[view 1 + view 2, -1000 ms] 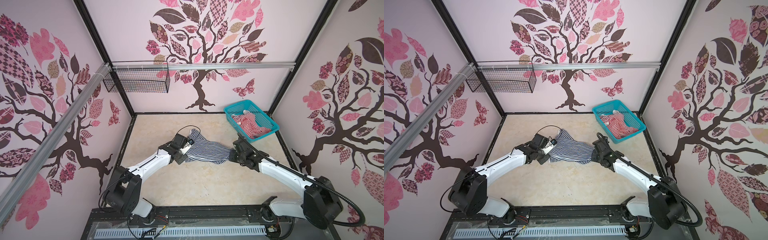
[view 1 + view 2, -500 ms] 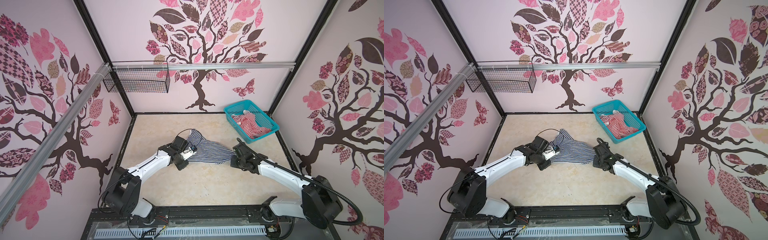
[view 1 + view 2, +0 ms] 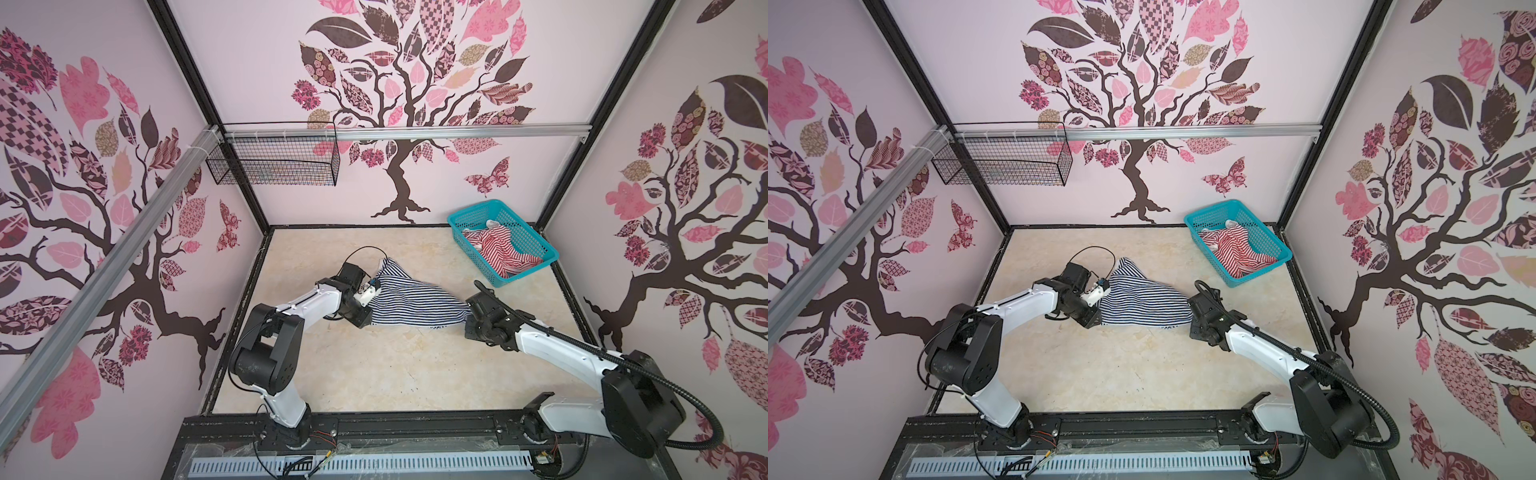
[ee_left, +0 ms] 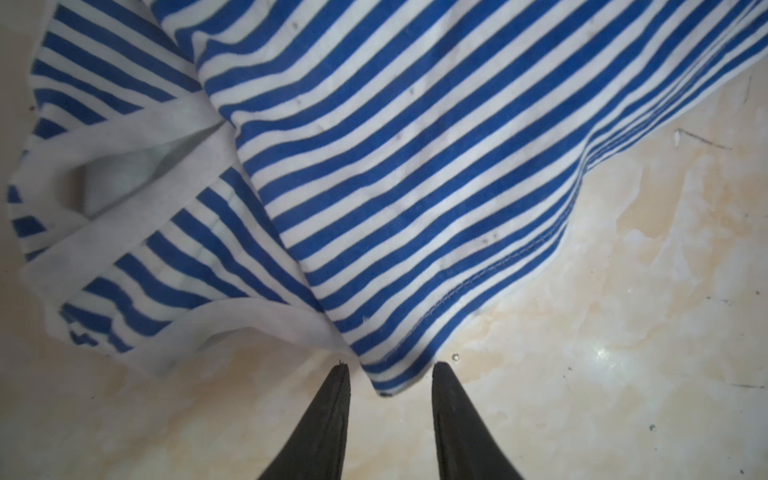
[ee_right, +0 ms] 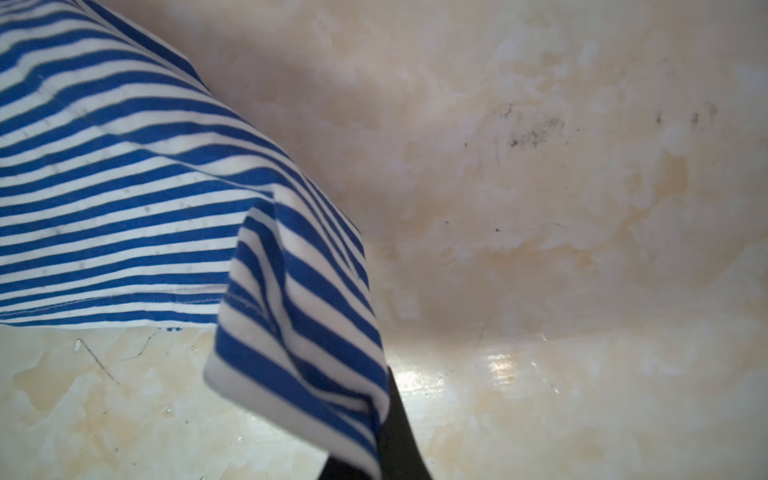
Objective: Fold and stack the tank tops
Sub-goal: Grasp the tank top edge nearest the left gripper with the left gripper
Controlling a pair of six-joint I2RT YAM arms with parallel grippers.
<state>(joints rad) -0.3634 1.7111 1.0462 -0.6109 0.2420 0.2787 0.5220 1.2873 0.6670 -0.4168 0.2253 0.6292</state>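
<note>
Across the middle of the table [image 3: 374,374] the navy top [image 3: 415,301] lies stretched from left to right between the two arms. It is loosely spread and not flat: folds run through it, and its far-left part rises into a rumpled peak. Its stripes are navy and white, with a stitched hem along the near edge. The left wrist view shows plain white bands edging the openings on the bunched part.

Well apart from it, in the far right corner, stands the teal basket [image 3: 536,243]. The red top [image 3: 500,249] lies heaped inside it, red-and-white striped with pale edging showing at its far end.

At the right end of the navy top, the right gripper [image 5: 388,399] is clamped on a corner of the cloth. That corner is lifted off the table and hangs in a fold over the dark finger [image 5: 399,432].

At the left end, the left gripper [image 4: 388,368] has its jaws apart, low over the table. The hem corner of the navy top points into the gap between the two fingertips [image 4: 340,380], with space on either side, so it is not pinched.
</note>
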